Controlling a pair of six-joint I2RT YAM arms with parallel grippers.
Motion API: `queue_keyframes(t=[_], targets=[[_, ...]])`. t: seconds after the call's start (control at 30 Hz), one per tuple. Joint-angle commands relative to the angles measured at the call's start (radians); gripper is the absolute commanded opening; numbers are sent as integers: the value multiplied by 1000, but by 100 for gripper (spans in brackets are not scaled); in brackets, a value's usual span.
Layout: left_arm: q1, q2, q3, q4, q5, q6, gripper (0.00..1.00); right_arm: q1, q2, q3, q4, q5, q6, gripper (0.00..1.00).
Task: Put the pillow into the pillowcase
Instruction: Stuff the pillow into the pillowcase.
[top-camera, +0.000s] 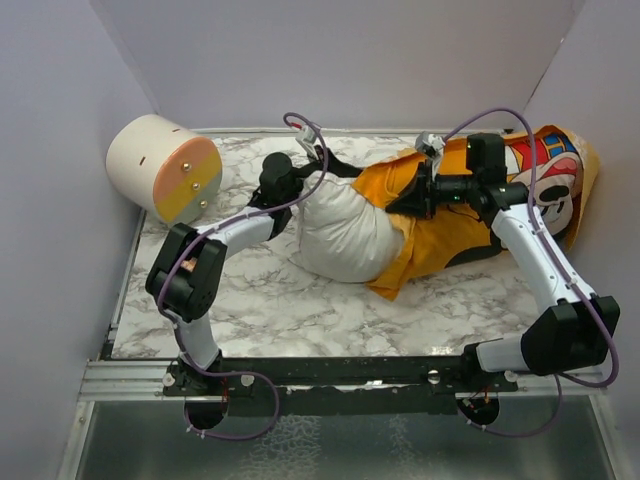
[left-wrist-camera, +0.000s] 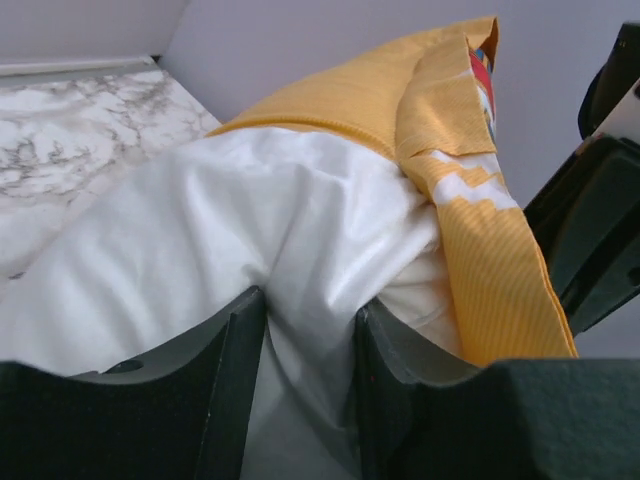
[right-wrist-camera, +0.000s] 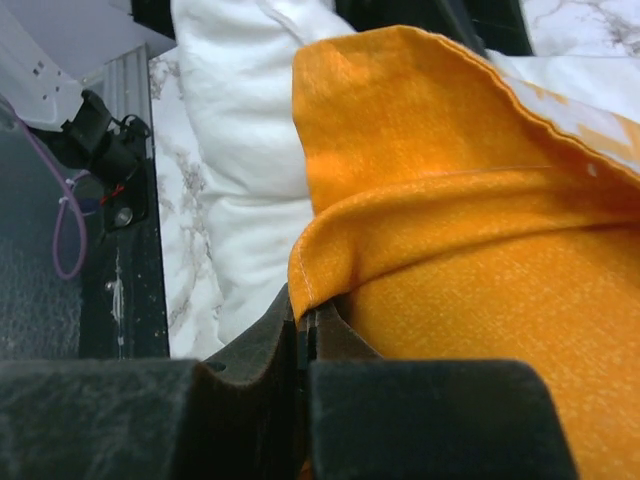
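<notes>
The white pillow (top-camera: 345, 235) lies mid-table, its right end inside the open mouth of the orange-yellow pillowcase (top-camera: 450, 235), whose Mickey face shows at the far right. My left gripper (top-camera: 360, 170) is partly open at the pillow, near the pillowcase's mouth; in the left wrist view white pillow fabric (left-wrist-camera: 250, 230) fills the gap between the fingers (left-wrist-camera: 235, 340), with the pillowcase (left-wrist-camera: 420, 100) beyond. My right gripper (top-camera: 415, 200) is shut on the pillowcase's open hem (right-wrist-camera: 310, 270) in the right wrist view, with the pillow (right-wrist-camera: 235, 120) just behind it.
A cream-and-orange cylinder (top-camera: 165, 167) lies at the back left corner. Grey walls enclose the marble table (top-camera: 300, 310) at the back and both sides. A black rail (top-camera: 350, 372) runs along the near edge.
</notes>
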Motion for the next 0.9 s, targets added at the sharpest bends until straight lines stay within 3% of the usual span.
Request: queue_keyframes(t=[0.0,0.13,0.27,0.4,0.53,0.6,0.7,0.8,0.87], targets=[[77,-107,-113,-20,-121,78,54,-31,27,18,89,12,67,1],[236,-302,-183,-124,-112,129,78,-32,48,62,110,15,96,1],[385,-545,-257,-315,-109,219,94,-31,73,108,109,5,108,1],[474,-766,-386,-419,-61,270,98,-31,100,125,114,-10,123,1],[471,-925,-572,-345,111,263,98,-31,122,138,109,-15,123,1],[421,-999,-678,-276,103,261,98,-31,127,138,109,-20,124,1],[199,-1023,-744,-235,-54,385,99,-31,137,137,107,-26,125,1],[-28,-902,-666,-318,-255,570,99,-33,138,133,101,-31,124,1],[-70,-791,-623,-311,-318,648,99,-31,131,135,85,-32,117,1]])
